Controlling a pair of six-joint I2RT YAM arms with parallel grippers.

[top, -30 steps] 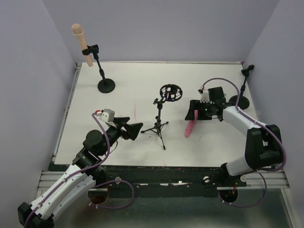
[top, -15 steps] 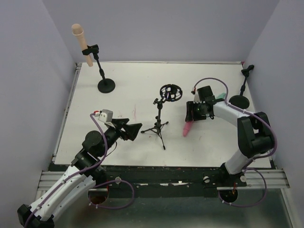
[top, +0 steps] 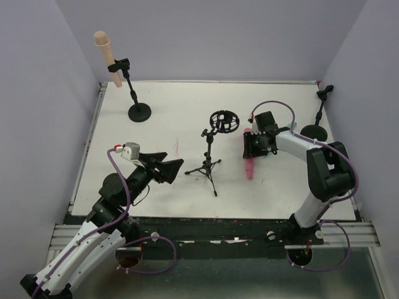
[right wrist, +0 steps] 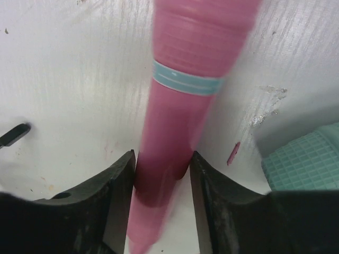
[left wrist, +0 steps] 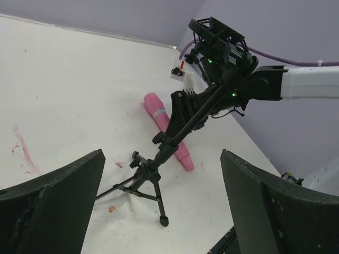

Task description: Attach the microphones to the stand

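Note:
The pink microphone (top: 250,166) lies on the white table, its handle between the fingers of my right gripper (top: 254,148). In the right wrist view both fingers press its sides (right wrist: 175,121), so the gripper is shut on it. A teal-green gridded piece (right wrist: 299,159) shows just to its right. The peach-beige microphone (top: 103,53) sits clipped in the far-left stand (top: 138,112). The tripod stand (top: 210,159) with its ring mount (top: 224,121) stands mid-table. My left gripper (top: 168,168) is open and empty, facing the tripod (left wrist: 153,174) and the pink microphone (left wrist: 159,114).
A third stand with a round base (top: 313,132) and an empty clip (top: 324,92) stands at the far right, just beyond my right arm. Grey walls close in the table on three sides. Red marks stain the table left of the tripod (left wrist: 21,151).
My right gripper shifted left and turned, swinging the pink microphone from slanted to pointing straight at the near edge. My left arm drew back slightly to the left.

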